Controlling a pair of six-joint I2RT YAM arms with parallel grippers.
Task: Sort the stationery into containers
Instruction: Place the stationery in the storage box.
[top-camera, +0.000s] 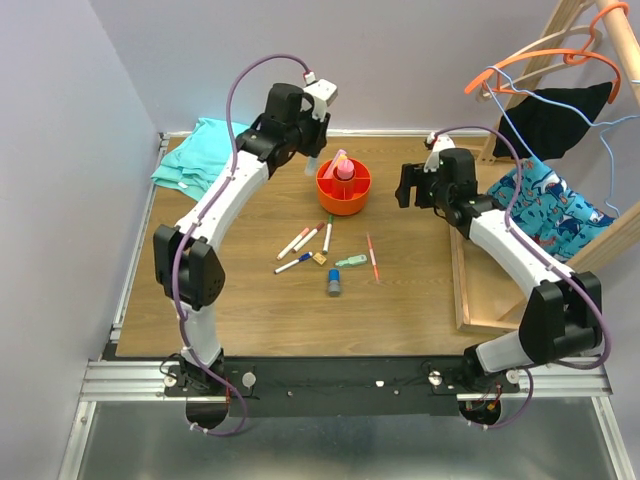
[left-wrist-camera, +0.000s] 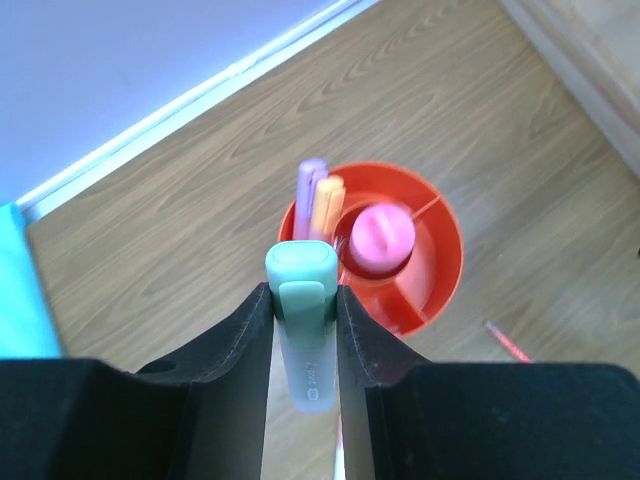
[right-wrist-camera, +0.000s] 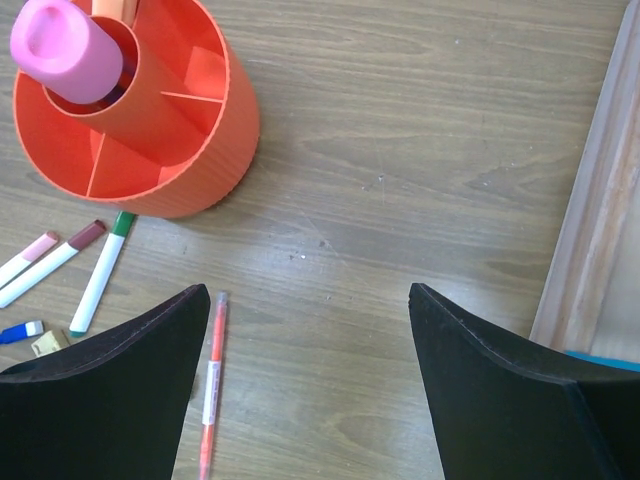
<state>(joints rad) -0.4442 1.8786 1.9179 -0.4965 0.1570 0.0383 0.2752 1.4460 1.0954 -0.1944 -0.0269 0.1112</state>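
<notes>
Cloth (top-camera: 198, 150), teal and folded, lies at the far left corner of the worktop (top-camera: 230, 310). Next to it the left arm (top-camera: 225, 200) reaches toward the far side. Its jaws stand narrow, clamped on a pale green highlighter (left-wrist-camera: 303, 330) held cap outward. In the left wrist view the highlighter hangs above the worktop, just left of the orange-red organiser (top-camera: 343, 190) and short of its rim.

A purple highlighter (left-wrist-camera: 311, 185) and an orange highlighter (left-wrist-camera: 326, 205) stand upright together in one of the organiser's left compartments, beside the pink centre piece (left-wrist-camera: 382, 238).

Loose stationery lies on the worktop nearer than the organiser. Going rightward there are two white markers (top-camera: 293, 243) side by side with reddish caps and a blue-capped marker (top-camera: 293, 263) just near of them. Then come a green-capped marker (top-camera: 327, 235), a small tan block (top-camera: 320, 258), a second green highlighter (top-camera: 350, 262) and a blue-grey cylinder (top-camera: 334, 284) nearest of all. The thin orange-red pen (top-camera: 372, 257) lies furthest right.

Right of the organiser and apart from it, the right arm's jaws are spread wide with nothing between them, hovering over bare wood. The wooden tray (top-camera: 466, 290) rests along the right edge.
</notes>
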